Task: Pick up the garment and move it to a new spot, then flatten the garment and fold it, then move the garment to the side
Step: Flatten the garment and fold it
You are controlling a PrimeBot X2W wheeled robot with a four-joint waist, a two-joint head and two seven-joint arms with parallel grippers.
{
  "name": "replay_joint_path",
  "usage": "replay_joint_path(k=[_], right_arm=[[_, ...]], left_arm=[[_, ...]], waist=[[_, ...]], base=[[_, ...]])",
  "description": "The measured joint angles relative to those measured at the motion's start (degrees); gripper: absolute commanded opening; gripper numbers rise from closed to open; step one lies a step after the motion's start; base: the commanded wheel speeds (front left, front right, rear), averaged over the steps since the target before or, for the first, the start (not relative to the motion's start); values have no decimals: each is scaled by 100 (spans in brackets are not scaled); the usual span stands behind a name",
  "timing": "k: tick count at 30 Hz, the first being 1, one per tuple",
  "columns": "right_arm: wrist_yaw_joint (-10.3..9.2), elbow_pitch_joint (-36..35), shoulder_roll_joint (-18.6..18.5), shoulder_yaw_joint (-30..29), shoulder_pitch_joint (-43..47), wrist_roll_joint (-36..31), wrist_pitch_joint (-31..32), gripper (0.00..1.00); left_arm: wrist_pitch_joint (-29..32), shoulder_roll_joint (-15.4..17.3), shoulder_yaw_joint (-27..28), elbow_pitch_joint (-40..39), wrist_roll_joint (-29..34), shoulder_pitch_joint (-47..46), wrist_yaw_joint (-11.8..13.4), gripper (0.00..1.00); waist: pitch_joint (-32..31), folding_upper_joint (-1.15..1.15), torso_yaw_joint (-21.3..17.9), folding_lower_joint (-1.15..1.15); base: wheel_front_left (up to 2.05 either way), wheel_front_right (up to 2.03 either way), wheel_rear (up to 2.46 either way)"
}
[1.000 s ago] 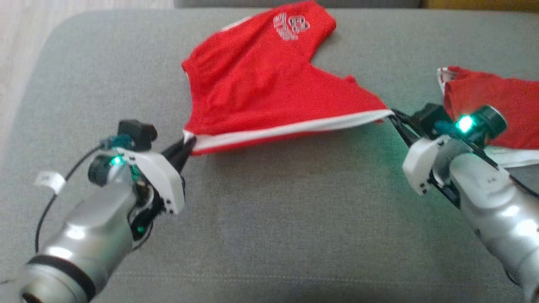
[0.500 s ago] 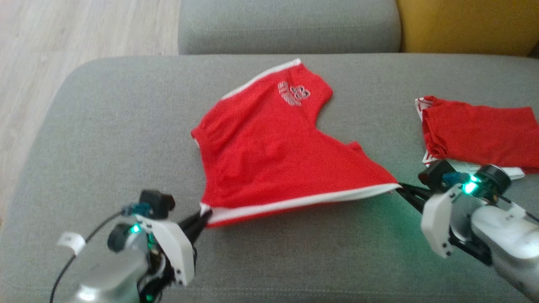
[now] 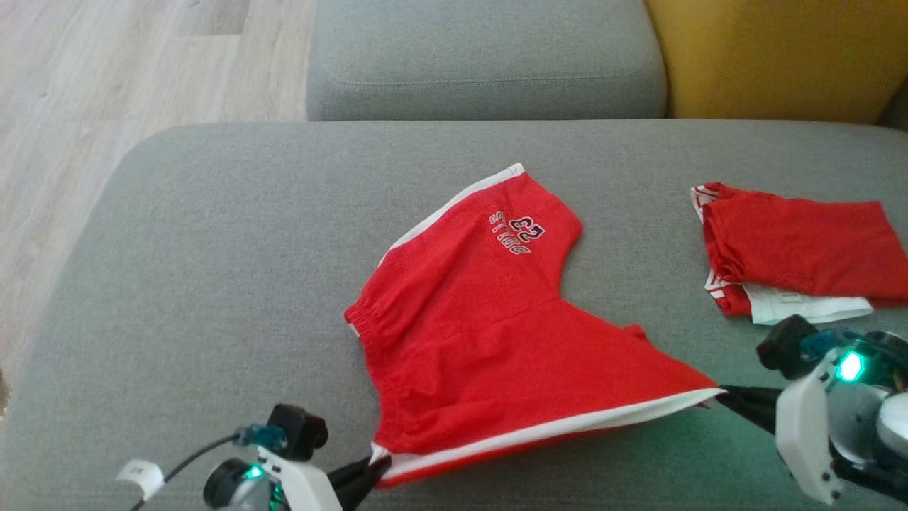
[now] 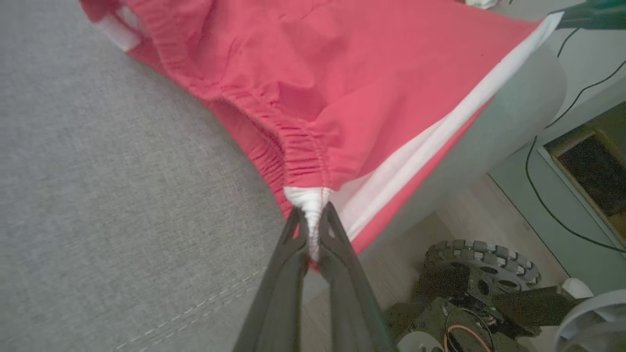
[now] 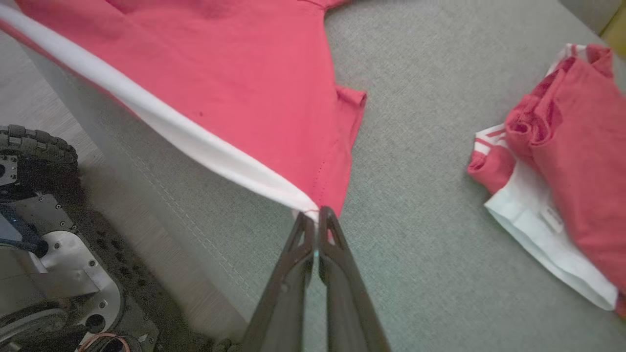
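- Red shorts point(image 3: 489, 341) sit mid-way across the grey sofa cushion point(image 3: 213, 248), opened out, with the far part resting flat on the fabric.
- One leg reaches toward 12 o'clock. It carries a dark-and-white printed logo point(image 3: 518, 227), upside down in the head view, and white trim along its 10 o'clock edge.
- The gathered elastic waistband point(image 3: 362, 323) faces 9 o'clock, puckered and slightly curved.
- The near edge, a white side stripe point(image 3: 553, 429), is stretched taut and dead straight from 7 o'clock to 4 o'clock. It is raised off the cushion, with both end corners drawn to points.
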Motion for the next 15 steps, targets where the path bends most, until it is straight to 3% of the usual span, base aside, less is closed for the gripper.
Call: replay_joint_path(k=[7,15], right_arm=[[0,-191,-145,-300,-280,5,27,0],[0,179,242,-778,-972,-178,-70,0]], left_arm=[[12,299,313,-746,-65,-60,498,0],[-85,269,664,-909,-111,-545,623,0]], waist=[[59,0,146,0],[379,0,377,0]], base=[[0,0,0],[0,0,0]])
